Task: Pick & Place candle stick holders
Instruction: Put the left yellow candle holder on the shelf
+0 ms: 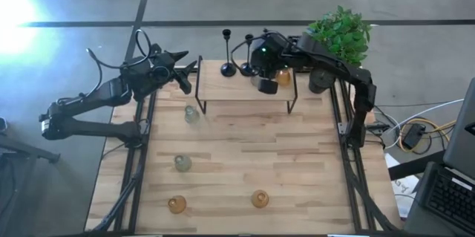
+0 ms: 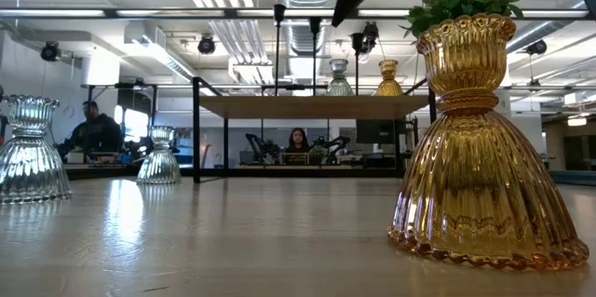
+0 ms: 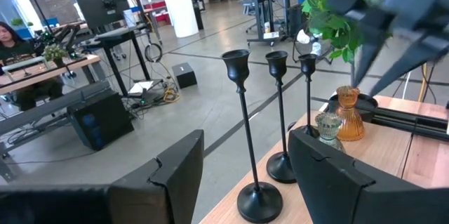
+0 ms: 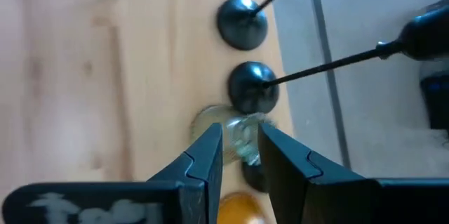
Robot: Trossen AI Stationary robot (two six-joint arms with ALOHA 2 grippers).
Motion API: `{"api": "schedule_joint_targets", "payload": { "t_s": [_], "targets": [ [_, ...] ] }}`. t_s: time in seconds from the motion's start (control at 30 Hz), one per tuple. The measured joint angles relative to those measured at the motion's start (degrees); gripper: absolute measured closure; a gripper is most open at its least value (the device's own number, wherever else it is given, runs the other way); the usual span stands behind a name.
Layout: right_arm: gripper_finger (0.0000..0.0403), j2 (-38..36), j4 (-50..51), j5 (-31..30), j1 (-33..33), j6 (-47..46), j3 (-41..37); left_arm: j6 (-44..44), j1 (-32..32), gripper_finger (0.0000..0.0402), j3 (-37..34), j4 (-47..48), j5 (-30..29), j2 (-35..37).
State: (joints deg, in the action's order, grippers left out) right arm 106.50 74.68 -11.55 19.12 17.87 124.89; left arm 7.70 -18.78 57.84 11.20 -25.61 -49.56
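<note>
Ribbed glossy amber glass holder (image 2: 480,148); pale wood-plank table (image 1: 245,163); black candlesticks (image 3: 242,133), probably matt metal.

A pale wooden-plank table (image 1: 245,163) carries a small raised wooden shelf on thin black legs (image 1: 230,82) at its far edge. Three slim black candlesticks with round bases (image 1: 228,69) (image 1: 246,66) stand on the shelf, with an amber glass holder (image 1: 283,77) just beside the right gripper (image 1: 261,81). A leafy green potted plant (image 1: 340,33) sits behind the right arm. The left gripper (image 1: 185,73) hangs near the shelf's left end. On the open tabletop stand two pale green glass holders (image 1: 191,114) (image 1: 182,163) and two amber ones (image 1: 177,204) (image 1: 259,198).
</note>
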Motion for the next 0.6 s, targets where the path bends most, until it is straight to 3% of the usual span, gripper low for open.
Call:
{"api": "schedule_joint_targets", "payload": {
  "t_s": [0.17, 0.3, 0.4, 0.6],
  "targets": [
    [0.0329, -0.14, 11.80, 1.98, -3.62, -7.82, 8.03, -0.07, 0.01, 0.0188, 0.00, 0.25, 0.67, 0.71],
    [0.0339, -2.81, 15.05, 7.98, -7.10, -15.41, 9.42, -2.94, 0.00, 0.0188, 1.92, 5.97, 5.93, 1.43],
    [0.0344, -6.57, 15.23, 9.87, -10.18, -19.81, 7.38, -5.28, 0.12, 0.0188, 5.60, 15.44, 11.57, 1.36],
    [0.0348, -14.57, 15.27, 6.18, -15.11, -30.50, -0.71, -10.92, 0.26, 0.0189, 13.07, 40.38, 16.69, -0.32]
  ]
}}
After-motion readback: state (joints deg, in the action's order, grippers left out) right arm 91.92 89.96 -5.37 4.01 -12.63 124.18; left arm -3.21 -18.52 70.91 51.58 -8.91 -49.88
